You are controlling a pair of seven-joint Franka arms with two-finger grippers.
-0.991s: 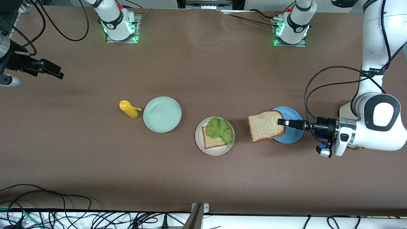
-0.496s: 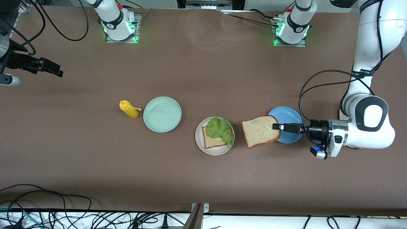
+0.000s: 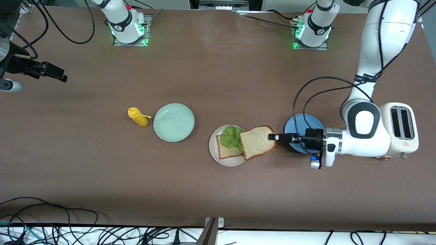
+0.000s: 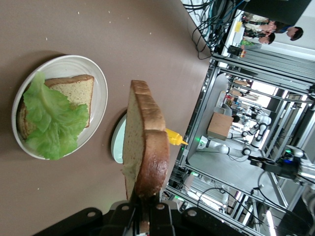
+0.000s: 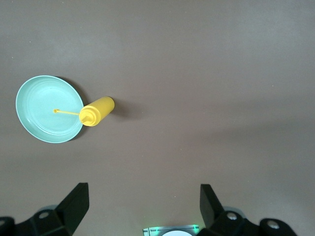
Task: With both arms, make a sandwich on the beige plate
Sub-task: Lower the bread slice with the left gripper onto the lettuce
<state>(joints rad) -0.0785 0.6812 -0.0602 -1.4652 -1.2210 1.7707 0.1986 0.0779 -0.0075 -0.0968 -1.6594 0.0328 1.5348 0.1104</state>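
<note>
Pinched by one crusted edge in the left gripper (image 3: 271,137), lifted at centre frame in the front view: a square slice of brown bread (image 3: 258,142), its edge overlapping the beige plate (image 3: 215,155). On that plate, just below frame centre: a second slice (image 3: 229,151) under a ruffled green lettuce leaf (image 3: 232,137). Partly hidden beneath the left arm: a blue plate (image 3: 299,121). Left of centre: a mint plate (image 3: 173,122) beside a yellow bottle (image 3: 138,116). At the upper left edge, waiting with fingers spread wide: the right gripper (image 3: 56,75).
</note>
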